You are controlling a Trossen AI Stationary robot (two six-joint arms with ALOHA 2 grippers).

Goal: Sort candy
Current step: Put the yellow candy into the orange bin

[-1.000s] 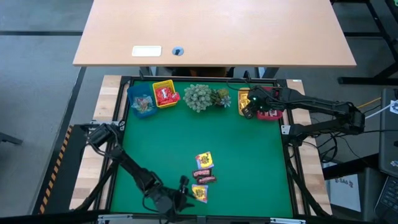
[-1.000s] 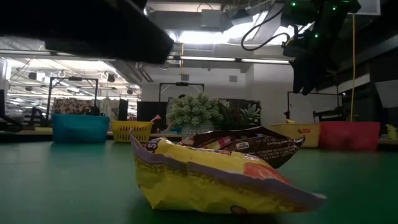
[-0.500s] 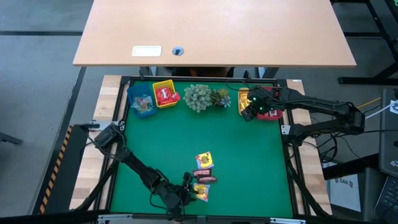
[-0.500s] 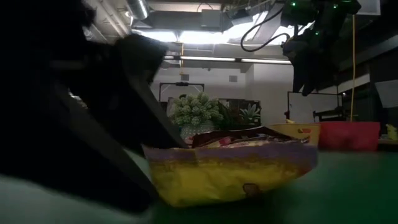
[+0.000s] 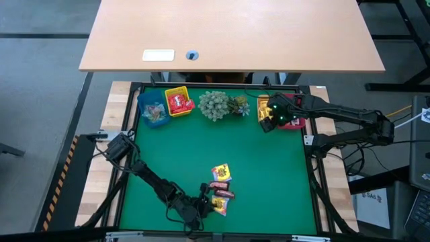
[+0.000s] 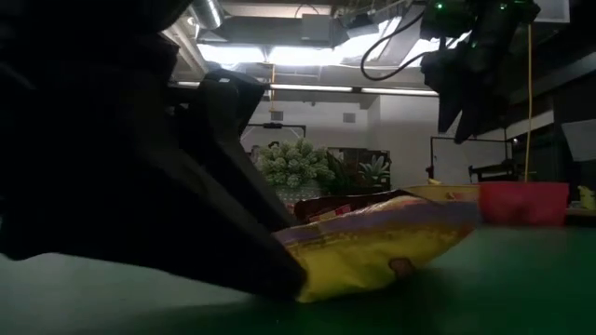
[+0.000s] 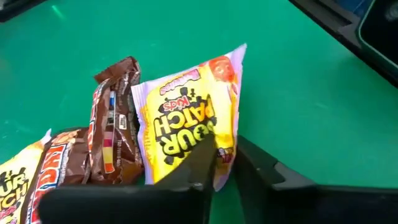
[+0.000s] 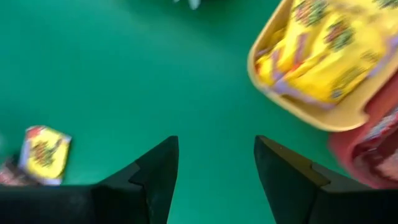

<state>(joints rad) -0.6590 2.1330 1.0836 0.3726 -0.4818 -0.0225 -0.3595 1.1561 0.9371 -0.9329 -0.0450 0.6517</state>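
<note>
Left arm reaches from the left edge diagonally down to the near middle of the bench, elbow low, wrist almost flat on the surface. Left gripper [image 5: 209,204] sits at the near edge, fingers [image 7: 200,167] pinched nearly together on a candy packet [image 7: 186,127]. Right arm stretches in from the right side to the far right, wrist raised. Right gripper [image 5: 267,122] hangs above the surface, fingers [image 8: 158,168] spread wide, holding nothing.
</note>
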